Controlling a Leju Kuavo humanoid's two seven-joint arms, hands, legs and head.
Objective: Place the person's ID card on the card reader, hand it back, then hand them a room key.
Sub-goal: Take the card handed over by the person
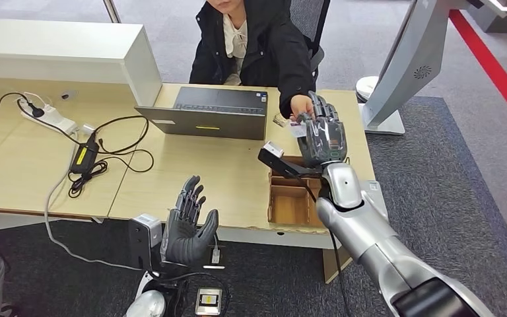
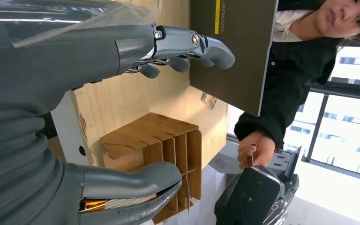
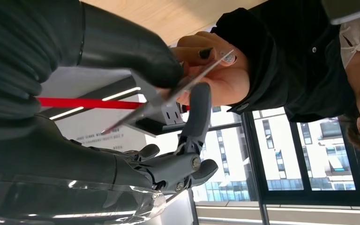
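Card changing hands between us and the person at the far side of the bench (image 1: 237,178).

Our right hand (image 1: 321,135) pinches the card (image 3: 201,75) between thumb and finger, and the person's hand (image 1: 299,105) grips its far end just beyond our fingertips. Taking or returning, we cannot tell. Our left hand (image 1: 186,228) hangs open, holding nothing, near the bench's near edge. Next, we judge, one side must let go cleanly.
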